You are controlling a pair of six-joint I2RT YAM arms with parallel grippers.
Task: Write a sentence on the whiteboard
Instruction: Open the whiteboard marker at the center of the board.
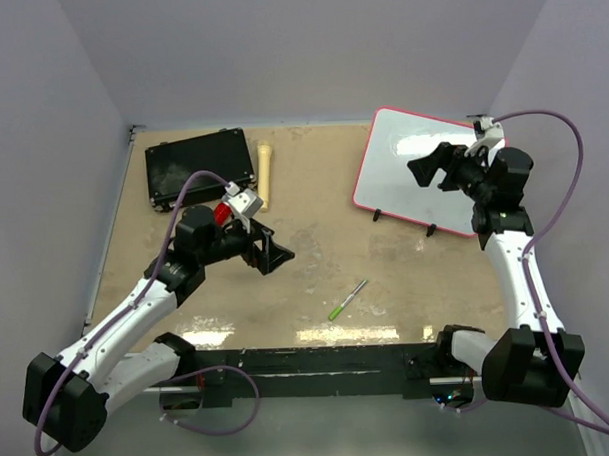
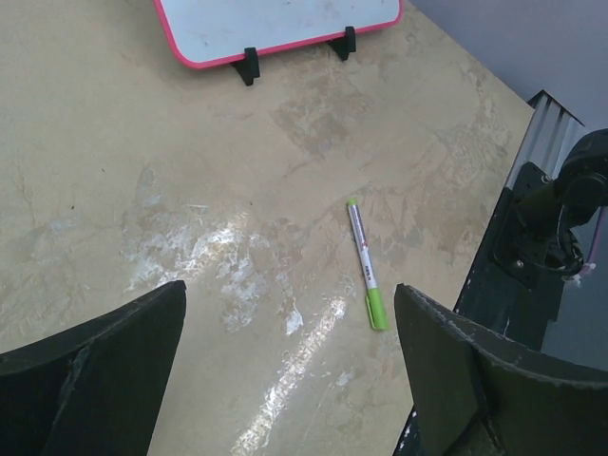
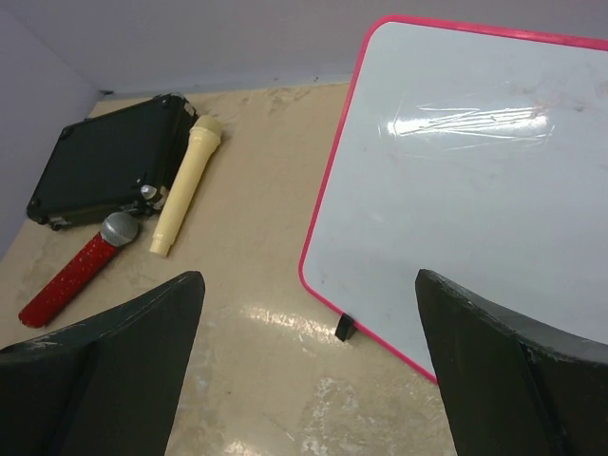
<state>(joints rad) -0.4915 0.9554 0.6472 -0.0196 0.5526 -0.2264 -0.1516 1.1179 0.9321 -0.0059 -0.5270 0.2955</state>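
At far left a black case [image 1: 200, 167] lies by the back wall, with a cream mic [image 1: 266, 174] beside it and a red mic [image 3: 71, 275] just in front; none of these bears on the step. The left hand [image 1: 276, 259] hangs above the worktop [image 1: 314, 208] near them, jaws spread wide and holding nothing. The marker [image 1: 347, 300] lies flat toward the near edge, roughly midway between the arms, and looks capped. In the left wrist view it sits ahead of the open jaws and off to one side. Fetching it looks like the step in hand. To do that well, the hand should turn so its jaws straddle the barrel crosswise and come down over the barrel's middle, not the cap. It should close only when the tips almost touch the surface, since a thin round pen rolls off at a one-sided nudge. The board [image 1: 413, 174] stands propped on small black feet at far right, its face blank. The right hand [image 1: 429, 164] hovers over it, also wide open and empty, and is probably needed to pull the cap.
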